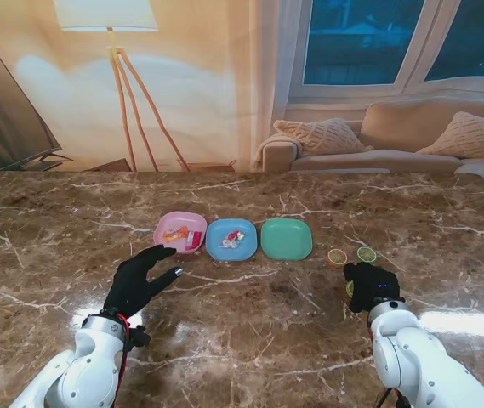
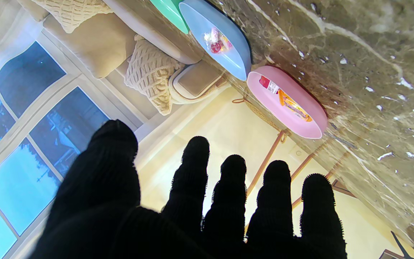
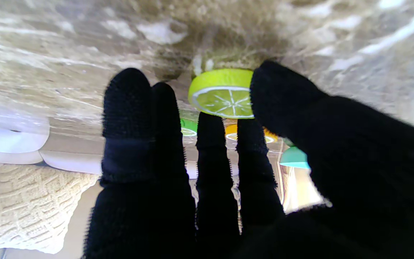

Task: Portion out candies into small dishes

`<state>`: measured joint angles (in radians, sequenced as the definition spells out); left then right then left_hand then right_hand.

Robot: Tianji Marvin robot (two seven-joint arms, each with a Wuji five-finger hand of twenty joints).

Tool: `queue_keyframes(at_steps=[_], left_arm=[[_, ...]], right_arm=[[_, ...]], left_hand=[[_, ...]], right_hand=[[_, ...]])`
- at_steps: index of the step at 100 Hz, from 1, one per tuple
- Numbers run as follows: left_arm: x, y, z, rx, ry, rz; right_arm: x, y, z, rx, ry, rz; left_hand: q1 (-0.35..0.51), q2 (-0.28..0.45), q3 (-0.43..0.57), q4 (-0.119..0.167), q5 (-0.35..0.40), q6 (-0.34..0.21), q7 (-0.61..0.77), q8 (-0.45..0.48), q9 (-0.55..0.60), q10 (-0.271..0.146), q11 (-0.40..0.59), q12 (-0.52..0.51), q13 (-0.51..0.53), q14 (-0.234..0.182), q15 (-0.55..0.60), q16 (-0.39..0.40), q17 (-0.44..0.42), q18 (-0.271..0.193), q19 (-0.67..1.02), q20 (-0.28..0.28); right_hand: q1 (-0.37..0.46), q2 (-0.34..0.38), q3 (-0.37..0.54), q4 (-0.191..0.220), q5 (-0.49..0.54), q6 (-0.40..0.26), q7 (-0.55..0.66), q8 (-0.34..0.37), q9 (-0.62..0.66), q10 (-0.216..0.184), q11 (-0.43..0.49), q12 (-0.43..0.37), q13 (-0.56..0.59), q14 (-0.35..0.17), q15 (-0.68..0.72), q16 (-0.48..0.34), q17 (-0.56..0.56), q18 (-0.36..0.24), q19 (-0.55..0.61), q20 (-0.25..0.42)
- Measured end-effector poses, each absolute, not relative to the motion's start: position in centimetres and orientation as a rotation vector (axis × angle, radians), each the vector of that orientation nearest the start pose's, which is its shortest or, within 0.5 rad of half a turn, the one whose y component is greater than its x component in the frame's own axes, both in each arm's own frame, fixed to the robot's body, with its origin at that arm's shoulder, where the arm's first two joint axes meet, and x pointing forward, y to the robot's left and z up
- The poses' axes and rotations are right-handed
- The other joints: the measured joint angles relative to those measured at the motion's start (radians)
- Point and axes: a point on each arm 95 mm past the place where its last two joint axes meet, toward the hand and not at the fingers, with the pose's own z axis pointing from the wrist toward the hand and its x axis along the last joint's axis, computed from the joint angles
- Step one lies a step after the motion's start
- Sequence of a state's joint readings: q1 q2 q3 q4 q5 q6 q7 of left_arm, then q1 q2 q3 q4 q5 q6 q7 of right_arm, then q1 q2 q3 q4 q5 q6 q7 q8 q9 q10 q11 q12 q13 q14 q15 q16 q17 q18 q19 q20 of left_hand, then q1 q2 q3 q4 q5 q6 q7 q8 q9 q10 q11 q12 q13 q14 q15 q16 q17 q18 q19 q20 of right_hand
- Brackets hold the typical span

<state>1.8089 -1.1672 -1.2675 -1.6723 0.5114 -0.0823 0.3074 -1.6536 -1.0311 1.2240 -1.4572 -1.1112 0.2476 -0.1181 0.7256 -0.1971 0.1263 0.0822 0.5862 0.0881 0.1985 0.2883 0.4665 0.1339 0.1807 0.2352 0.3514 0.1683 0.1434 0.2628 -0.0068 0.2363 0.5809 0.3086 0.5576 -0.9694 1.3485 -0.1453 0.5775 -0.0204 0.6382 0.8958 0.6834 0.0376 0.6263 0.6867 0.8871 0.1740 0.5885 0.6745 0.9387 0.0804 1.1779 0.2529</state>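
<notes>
marble table point(image 1: 250, 323) | three dishes point(image 1: 233, 240) | citrus-slice candies point(image 1: 351, 255), perhaps three

No text can be read; the wrapper print in the pink dish point(image 2: 300, 118) is too small.

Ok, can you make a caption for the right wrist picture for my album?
The right robot hand closes its fingers around a lime-slice candy on the marble table.
</notes>
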Motion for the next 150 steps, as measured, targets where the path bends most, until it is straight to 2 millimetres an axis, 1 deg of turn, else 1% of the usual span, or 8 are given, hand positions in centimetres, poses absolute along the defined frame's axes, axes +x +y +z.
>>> queue_keyframes(at_steps=[13, 25, 39, 44, 62, 103, 117, 150], left_arm=[[33.3, -0.1, -35.4, -1.682, 0.921, -1.877], [33.3, -0.1, -35.4, -1.683, 0.921, -1.877], [33.3, -0.1, -35.4, -1.683, 0.921, -1.876], [33.3, -0.1, -35.4, -1.684, 0.921, -1.876], [33.3, 0.0, -35.4, -1.686, 0.918, -1.875], [33.3, -0.1, -35.5, -1.693, 0.92, -1.876], [33.3, -0.1, -35.5, -1.694, 0.919, -1.876], [33.2, -0.1, -35.5, -1.694, 0.92, -1.877]], right_arm=[[37.2, -7.9, -39.4, 1.261, 1.426, 1.027], [37.3, -7.8, -39.6, 1.25, 1.418, 1.048], [37.4, -7.7, -39.8, 1.238, 1.421, 1.079], [37.5, -7.7, -39.8, 1.233, 1.419, 1.09], [37.8, -7.6, -40.0, 1.224, 1.421, 1.11], [37.4, -7.7, -40.3, 1.19, 1.388, 1.141], [37.2, -7.9, -40.3, 1.176, 1.388, 1.151], [36.8, -7.9, -40.2, 1.163, 1.385, 1.161]], left_hand=[[0.0, 0.008, -0.002, 0.0, 0.0, 0.0, 0.0, 0.0, 0.0, 0.0, 0.0, 0.0, 0.0, 0.0, -0.004, 0.0, -0.001, 0.0, 0.0, 0.0], [0.0, 0.01, -0.005, 0.0, 0.0, 0.0, 0.0, 0.0, 0.0, 0.0, 0.0, 0.0, 0.0, 0.0, -0.004, 0.0, -0.002, 0.0, 0.0, 0.0], [0.0, 0.01, -0.006, 0.0, 0.0, 0.0, 0.0, 0.0, 0.0, 0.0, 0.0, 0.0, 0.0, 0.0, -0.004, 0.0, -0.004, 0.0, 0.0, 0.0], [0.0, 0.01, -0.006, 0.0, 0.0, 0.0, 0.0, 0.0, 0.0, 0.0, 0.0, 0.0, 0.0, 0.0, -0.004, 0.0, -0.004, 0.0, 0.0, 0.0], [0.0, 0.01, -0.006, 0.0, 0.0, 0.0, 0.0, 0.0, 0.0, 0.001, 0.0, 0.0, 0.0, 0.0, -0.004, 0.0, -0.004, 0.0, 0.0, 0.0], [0.0, 0.011, -0.007, 0.0, 0.0, 0.0, 0.0, 0.0, 0.0, 0.001, 0.0, 0.0, 0.0, 0.0, -0.005, 0.0, -0.004, 0.0, 0.0, 0.0], [0.0, 0.014, -0.008, 0.0, 0.0, 0.0, 0.0, 0.0, 0.0, 0.001, 0.0, 0.0, 0.0, 0.0, -0.005, 0.0, -0.004, 0.0, 0.0, 0.0], [0.0, 0.014, -0.008, 0.0, 0.0, 0.0, 0.0, 0.0, 0.0, 0.001, 0.0, 0.0, 0.0, 0.0, -0.005, 0.0, -0.004, 0.0, 0.0, 0.0]], right_hand=[[0.012, -0.017, 0.005, -0.021, 0.022, -0.01, 0.003, -0.003, 0.021, 0.006, -0.009, 0.014, 0.02, 0.0, -0.002, 0.011, 0.015, 0.004, 0.008, 0.0], [0.025, -0.02, 0.011, -0.045, 0.04, -0.013, 0.003, -0.027, 0.05, 0.019, -0.072, 0.054, 0.042, 0.0, -0.001, 0.018, 0.031, 0.009, 0.025, -0.001], [0.043, -0.031, 0.031, -0.053, 0.053, -0.013, 0.003, -0.032, 0.069, 0.035, -0.112, 0.073, 0.053, 0.0, 0.039, 0.037, 0.032, 0.018, 0.1, -0.181], [0.047, -0.045, 0.044, -0.053, 0.061, -0.014, 0.003, -0.03, 0.071, 0.037, -0.113, 0.073, 0.061, 0.0, 0.051, 0.046, 0.033, 0.022, 0.118, -0.214], [0.052, -0.072, 0.065, -0.053, 0.073, -0.014, 0.015, -0.018, 0.083, 0.043, -0.113, 0.076, 0.085, 0.0, 0.078, 0.049, 0.032, 0.035, 0.141, -0.228], [0.053, -0.066, 0.063, -0.053, 0.102, -0.064, 0.013, -0.092, 0.121, 0.043, -0.19, 0.076, 0.105, -0.024, 0.058, 0.049, 0.032, 0.026, 0.154, -0.218], [0.063, -0.07, 0.06, -0.057, 0.11, -0.073, 0.013, -0.097, 0.133, 0.043, -0.206, 0.076, 0.112, -0.027, 0.037, 0.048, 0.032, 0.024, 0.154, -0.217], [0.064, -0.084, 0.035, -0.069, 0.124, -0.092, 0.017, -0.1, 0.159, 0.043, -0.214, 0.076, 0.125, -0.035, -0.021, -0.019, 0.035, 0.021, 0.154, -0.217]])
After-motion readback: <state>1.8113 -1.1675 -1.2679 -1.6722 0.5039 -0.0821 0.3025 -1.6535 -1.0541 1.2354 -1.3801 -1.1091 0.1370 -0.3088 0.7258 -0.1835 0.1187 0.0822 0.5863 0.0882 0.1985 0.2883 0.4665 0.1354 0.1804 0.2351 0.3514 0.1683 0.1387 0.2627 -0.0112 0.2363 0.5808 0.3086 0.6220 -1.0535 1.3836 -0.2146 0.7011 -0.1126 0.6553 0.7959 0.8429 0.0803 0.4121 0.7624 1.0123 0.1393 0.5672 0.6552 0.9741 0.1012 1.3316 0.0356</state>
